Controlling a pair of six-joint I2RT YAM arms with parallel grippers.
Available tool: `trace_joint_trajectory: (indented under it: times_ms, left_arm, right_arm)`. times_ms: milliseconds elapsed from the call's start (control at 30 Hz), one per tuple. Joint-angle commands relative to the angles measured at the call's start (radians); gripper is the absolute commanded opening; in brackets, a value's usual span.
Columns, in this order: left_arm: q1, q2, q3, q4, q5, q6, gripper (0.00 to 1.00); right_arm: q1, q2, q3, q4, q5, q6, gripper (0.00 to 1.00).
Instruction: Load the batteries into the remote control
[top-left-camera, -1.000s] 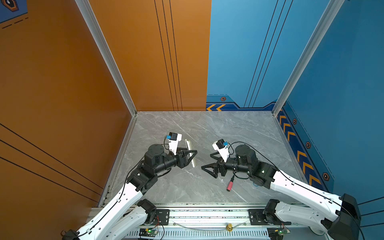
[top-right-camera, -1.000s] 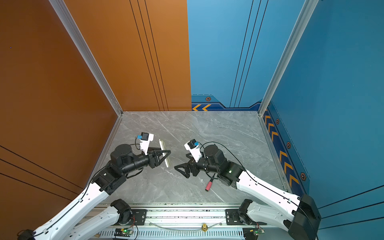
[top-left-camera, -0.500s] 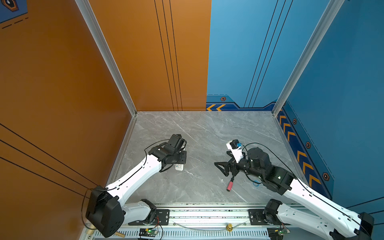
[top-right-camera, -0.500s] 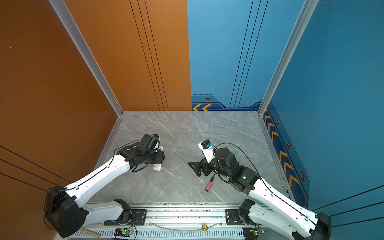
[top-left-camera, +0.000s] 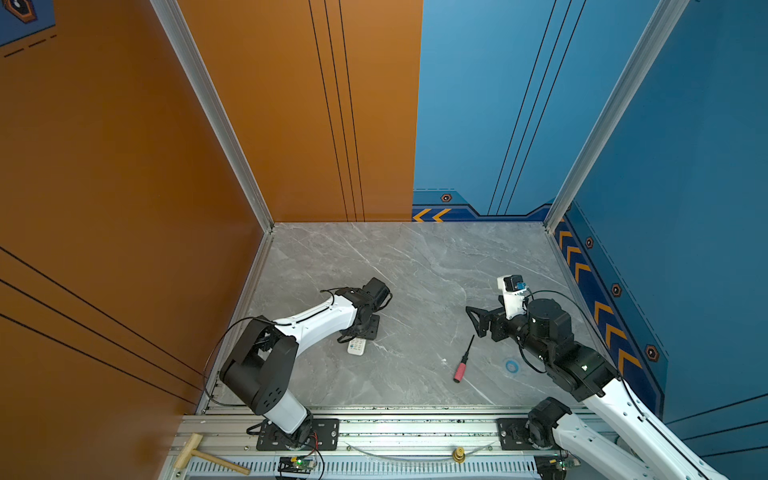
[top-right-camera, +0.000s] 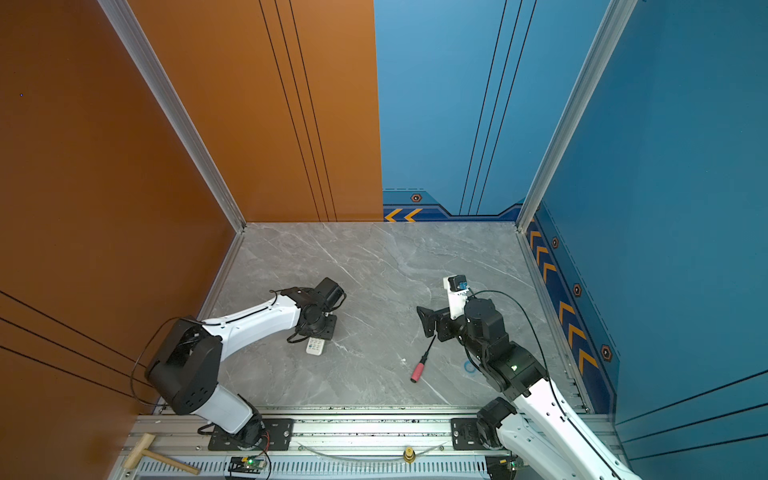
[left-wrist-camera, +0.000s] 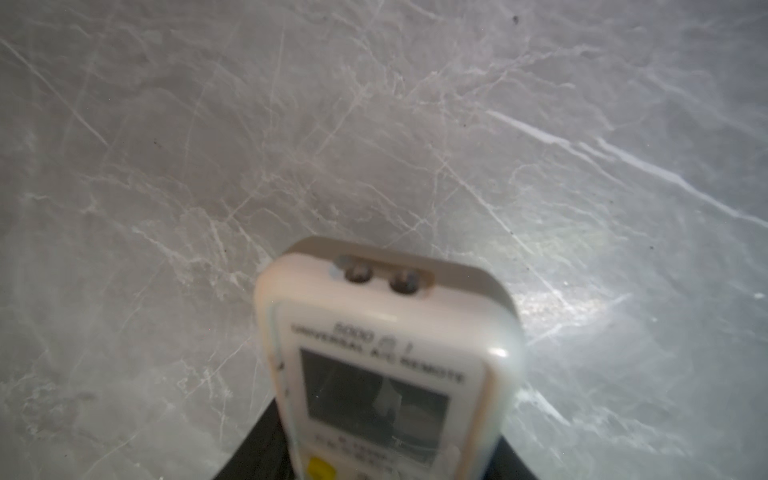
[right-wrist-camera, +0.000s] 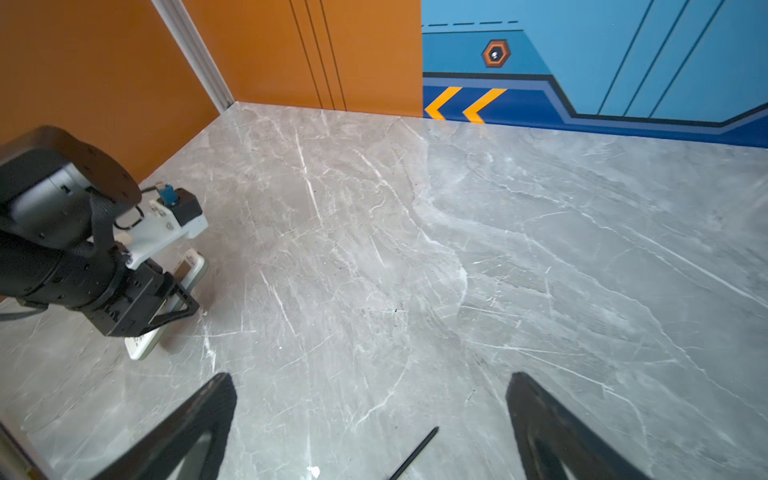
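Left wrist: remote control (left-wrist-camera: 388, 365) reads "UNIVERSAL A/C REMOTE", pinched by left claw (right-wrist-camera: 174, 291); right claw (right-wrist-camera: 370, 419) spread.

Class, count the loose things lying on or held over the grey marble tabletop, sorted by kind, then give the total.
Remote control: 1
Screwdriver: 1
Batteries: 0 visible
Blue ring: 1
Total: 3

White remote control (left-wrist-camera: 388, 374) (yellow button)
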Motion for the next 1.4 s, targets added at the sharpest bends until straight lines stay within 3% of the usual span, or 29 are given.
trace_joint_trajectory:
  times_ms: [0,233,467,567,700,833,1000,1167,1233,1300,1367]
  left_arm:
    - [-0.003,0.045,0.015,0.028,-0.015,-0.023,0.05]
    - [-0.006,0.107,-0.009,0.094,-0.002,-0.044,0.15]
    - [-0.004,0.059,-0.063,0.152,0.019,-0.055,0.7]
    - [-0.005,0.025,-0.078,0.157,0.018,-0.055,0.79]
    - [-0.005,-0.037,-0.089,0.154,0.019,-0.055,0.99]
    - [0.004,-0.139,-0.115,0.138,0.007,-0.056,0.98]
    - [0.047,-0.333,-0.176,0.123,-0.12,0.0,0.98]
    - [0.177,-0.49,-0.223,0.109,-0.273,0.036,0.98]
    - [0.199,-0.529,-0.274,0.171,-0.413,0.023,0.98]
    - [0.2,-0.577,-0.339,0.288,-0.443,0.15,0.98]
    - [0.208,-0.618,-0.396,0.377,-0.494,0.202,0.98]
  right_arm:
    - [-0.033,-0.019,-0.008,-0.022,0.034,0.013,1.0]
    - [-0.095,-0.048,-0.017,-0.022,0.036,0.01,1.0]
    - [-0.14,-0.064,-0.023,-0.033,0.036,0.007,1.0]
    - [-0.166,-0.068,-0.025,-0.036,0.023,0.0,1.0]
    - [-0.199,-0.072,-0.038,-0.042,0.015,-0.001,1.0]
    - [-0.229,-0.079,-0.071,-0.04,0.026,-0.002,1.0]
    - [-0.273,-0.124,-0.166,0.021,0.105,-0.023,1.0]
    - [-0.373,-0.139,-0.284,0.14,0.133,-0.033,1.0]
    - [-0.406,-0.141,-0.331,0.195,0.165,-0.024,1.0]
    - [-0.422,-0.148,-0.378,0.255,0.211,-0.018,1.0]
    - [-0.435,-0.159,-0.422,0.322,0.195,-0.057,1.0]
